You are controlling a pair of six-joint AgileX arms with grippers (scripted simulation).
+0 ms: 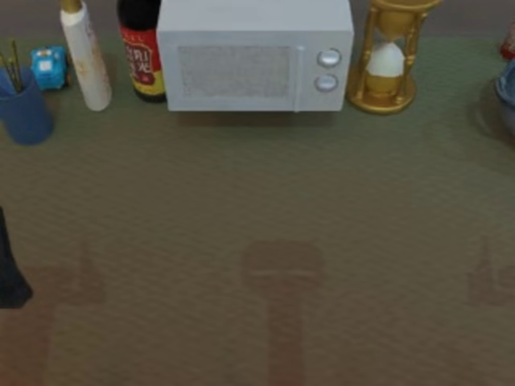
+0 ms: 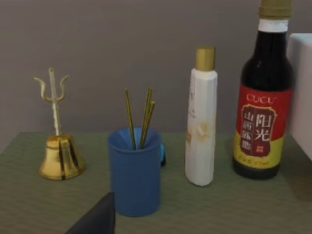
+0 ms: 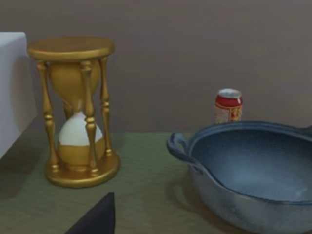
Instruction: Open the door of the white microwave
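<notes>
The white microwave (image 1: pixel 255 53) stands at the back of the table, near the middle. Its door (image 1: pixel 233 72), with a grey mesh window, lies flush against the front. Two round knobs (image 1: pixel 327 69) sit on the panel right of the door. One white side of the microwave (image 2: pixel 300 92) shows in the left wrist view, the other side (image 3: pixel 14 87) in the right wrist view. My left arm (image 1: pixel 8 273) is parked at the table's left edge, far from the microwave. Only a dark tip of each gripper shows at the bottom of its wrist view. The right arm is outside the top view.
Left of the microwave stand a dark sauce bottle (image 1: pixel 142 50), a white bottle (image 1: pixel 85 58), a blue cup with sticks (image 1: pixel 24 104) and a gold bell (image 2: pixel 59 156). To its right are a gold hourglass (image 1: pixel 388 56), a grey pan (image 3: pixel 253 170) and a red can (image 3: pixel 228 106).
</notes>
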